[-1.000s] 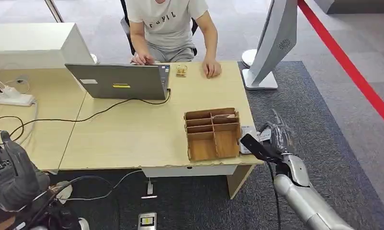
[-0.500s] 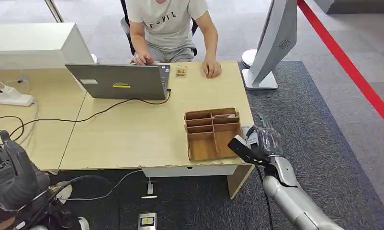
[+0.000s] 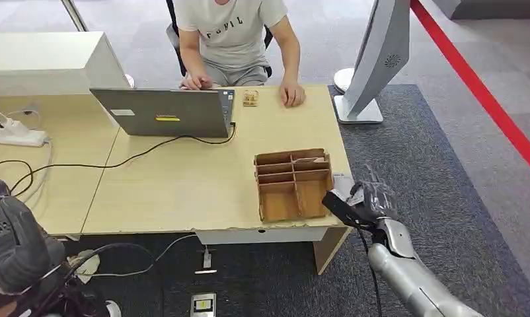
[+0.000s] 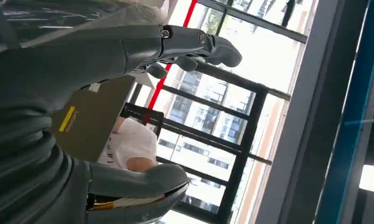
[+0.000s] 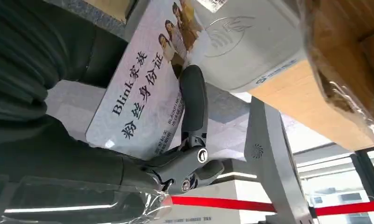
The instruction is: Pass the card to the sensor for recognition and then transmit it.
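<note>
card (image 5: 143, 88), partly hidden by right hand's fingers (image 5: 193, 100), overlaps the sensor (image 5: 241, 42).

Divided box (image 3: 293, 184) on table (image 3: 183, 185), right front; laptop (image 3: 163, 112) behind left; person (image 3: 232, 39) behind table.

Right hand (image 3: 367, 200) grips a card (image 5: 148, 88) just beside the table (image 3: 183, 185) corner — left hand (image 3: 11, 241) spread, empty, below its near edge.

Person in pale T-shirt (image 3: 230, 30) seated at far side of wooden bench (image 3: 176, 185). Open grey laptop (image 3: 163, 112) before them. Compartmented wooden box (image 3: 293, 185) near right edge. White power strip (image 3: 14, 135) far left.
</note>
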Robot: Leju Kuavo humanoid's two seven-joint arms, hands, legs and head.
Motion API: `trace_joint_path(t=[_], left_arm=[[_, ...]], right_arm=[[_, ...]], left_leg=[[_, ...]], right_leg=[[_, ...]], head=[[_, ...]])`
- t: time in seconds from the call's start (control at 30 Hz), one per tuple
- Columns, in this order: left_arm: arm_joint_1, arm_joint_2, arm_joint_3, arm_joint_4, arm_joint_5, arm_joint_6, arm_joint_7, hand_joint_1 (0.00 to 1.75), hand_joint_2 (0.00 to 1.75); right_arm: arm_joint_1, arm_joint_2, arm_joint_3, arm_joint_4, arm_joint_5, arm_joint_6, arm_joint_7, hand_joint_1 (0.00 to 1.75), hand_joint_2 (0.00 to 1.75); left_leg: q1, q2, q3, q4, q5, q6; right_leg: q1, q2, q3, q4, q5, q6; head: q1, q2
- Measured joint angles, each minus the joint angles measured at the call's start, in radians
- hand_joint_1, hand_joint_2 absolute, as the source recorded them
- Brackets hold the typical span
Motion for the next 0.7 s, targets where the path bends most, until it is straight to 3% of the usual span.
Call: trace_joint_path(t=[0.7], left_arm=[[0.0, 0.0, 0.0, -0.008, 0.004, 0.0, 0.0, 0.0, 1.75]], right_arm=[[-0.068, 0.027, 0.0, 0.084, 0.003, -0.046, -0.054, 1.75, 1.75]], left_leg=[[0.0, 0.0, 0.005, 0.0, 0.001, 0.0]], right_leg=[[0.0, 0.0, 0.005, 0.0, 0.001, 0.0]], head=[[0.0, 0.0]])
